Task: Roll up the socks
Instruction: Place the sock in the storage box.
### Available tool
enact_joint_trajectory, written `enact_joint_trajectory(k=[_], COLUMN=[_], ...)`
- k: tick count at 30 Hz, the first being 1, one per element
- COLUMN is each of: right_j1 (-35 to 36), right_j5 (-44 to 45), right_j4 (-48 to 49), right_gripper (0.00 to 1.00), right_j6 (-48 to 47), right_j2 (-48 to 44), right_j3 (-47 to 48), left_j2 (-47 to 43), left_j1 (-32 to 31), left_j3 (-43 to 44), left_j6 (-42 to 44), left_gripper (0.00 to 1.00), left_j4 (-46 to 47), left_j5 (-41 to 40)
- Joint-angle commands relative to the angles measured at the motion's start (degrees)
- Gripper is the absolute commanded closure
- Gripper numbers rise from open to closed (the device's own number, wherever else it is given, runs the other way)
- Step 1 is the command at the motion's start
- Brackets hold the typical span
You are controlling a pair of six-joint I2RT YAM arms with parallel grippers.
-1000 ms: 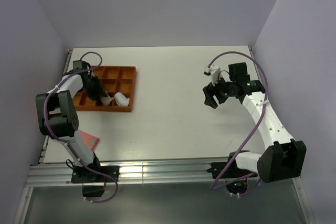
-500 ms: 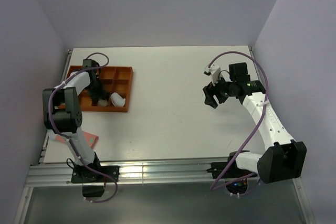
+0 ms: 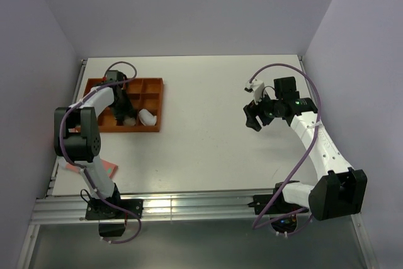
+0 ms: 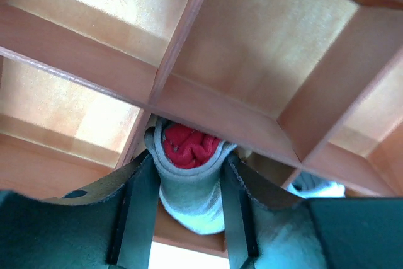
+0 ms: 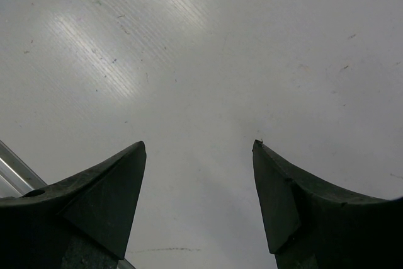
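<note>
My left gripper reaches into the orange divided tray at the table's far left. It is opening around a rolled sock bundle, pale grey-white outside with red fabric tucked inside, at a divider of the tray. A second white sock roll lies in the compartment to the right and shows in the left wrist view. No beige sock shows. My right gripper is open and empty over bare table on the right, and its own view shows only table between the fingers.
A flat red piece lies on the table near the left arm's base, partly hidden by the arm. Grey walls close in the table on three sides. A metal rail runs along the near edge.
The left gripper has shifted a little to the right inside the tray, opening around the bundle. The tray slid slightly left, then back right. The right arm has not moved.
</note>
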Motion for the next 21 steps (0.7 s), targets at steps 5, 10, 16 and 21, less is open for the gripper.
enact_joint_trajectory(k=[5, 10, 16, 21], right_j1=[-0.41, -0.41, -0.41, -0.41], right_j5=[-0.25, -0.25, -0.07, -0.16], right_j4=[1.36, 1.45, 2.50, 3.55], right_gripper=[0.24, 0.24, 0.23, 0.18], right_j6=[-0.40, -0.40, -0.05, 1.18], right_j2=[-1.69, -1.78, -1.78, -2.04], right_j3=[0.24, 0.15, -0.55, -1.08], left_j2=[-5.05, -7.34, -9.71, -14.35], left_j1=[-0.79, -0.79, -0.87, -1.13], left_j3=[3.49, 3.84, 6.04, 6.92], left_j6=[-2.49, -2.84, -3.19, -3.63], left_gripper=[0.49, 0.45, 0.34, 0.35], left_j4=[-0.60, -2.44, -5.34, -5.96], left_j5=[1.84, 0.70, -1.41, -0.45])
